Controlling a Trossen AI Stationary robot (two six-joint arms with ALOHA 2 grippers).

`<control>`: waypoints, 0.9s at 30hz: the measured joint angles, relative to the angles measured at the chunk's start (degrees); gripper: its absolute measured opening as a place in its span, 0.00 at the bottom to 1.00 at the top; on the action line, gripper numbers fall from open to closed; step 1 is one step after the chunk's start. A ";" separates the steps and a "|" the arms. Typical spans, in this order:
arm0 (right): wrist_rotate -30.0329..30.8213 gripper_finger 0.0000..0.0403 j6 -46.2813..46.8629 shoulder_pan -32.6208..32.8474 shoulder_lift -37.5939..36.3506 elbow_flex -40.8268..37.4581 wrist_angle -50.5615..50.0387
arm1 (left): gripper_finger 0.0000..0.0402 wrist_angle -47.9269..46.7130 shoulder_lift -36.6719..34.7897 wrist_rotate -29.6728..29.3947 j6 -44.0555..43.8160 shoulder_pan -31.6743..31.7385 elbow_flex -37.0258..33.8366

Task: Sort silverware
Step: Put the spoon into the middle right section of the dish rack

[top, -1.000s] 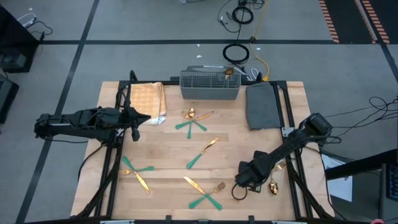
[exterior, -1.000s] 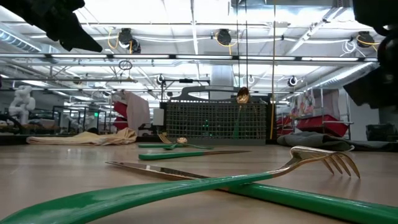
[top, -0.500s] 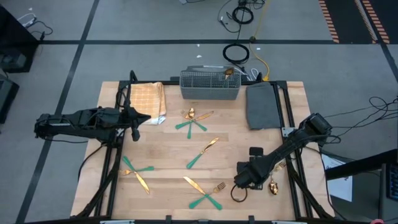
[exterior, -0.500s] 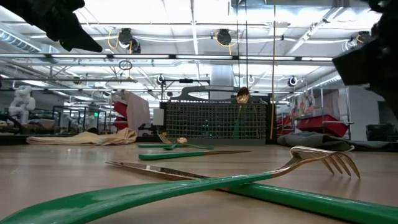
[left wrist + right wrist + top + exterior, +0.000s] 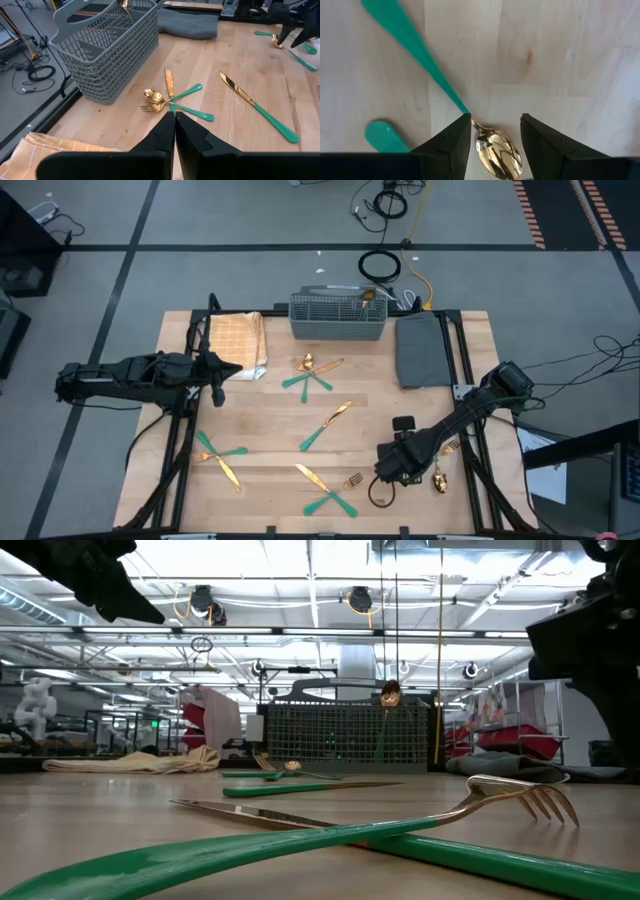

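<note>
Gold-headed silverware with teal handles lies in crossed groups on the wooden table (image 5: 270,415): one group (image 5: 312,372) near the basket, a knife (image 5: 328,425), a pair (image 5: 220,455) and a fork and knife (image 5: 330,488). Near the right edge lies a spoon (image 5: 492,145) (image 5: 438,478). My right gripper (image 5: 495,120) points down over it, open, one finger on each side of its neck and bowl; I cannot tell whether a finger touches it. My left gripper (image 5: 175,117) hangs shut and empty over the table's left part (image 5: 218,375).
A grey slotted basket (image 5: 337,317) stands at the far edge with one spoon (image 5: 390,695) upright in it. A tan checked cloth (image 5: 238,340) lies far left, a grey folded cloth (image 5: 420,350) far right. A second teal handle end (image 5: 385,137) lies beside the spoon.
My right gripper has rolled about its downward line and risen a little over the spoon, so the dark block at its wrist now shows on the far side. Its finger gap looks the same. The silverware has stayed where it was.
</note>
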 joint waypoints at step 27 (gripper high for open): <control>0.08 0.40 2.41 2.47 -0.07 -4.53 6.38 | 0.05 0.00 0.00 -0.26 0.08 0.00 0.00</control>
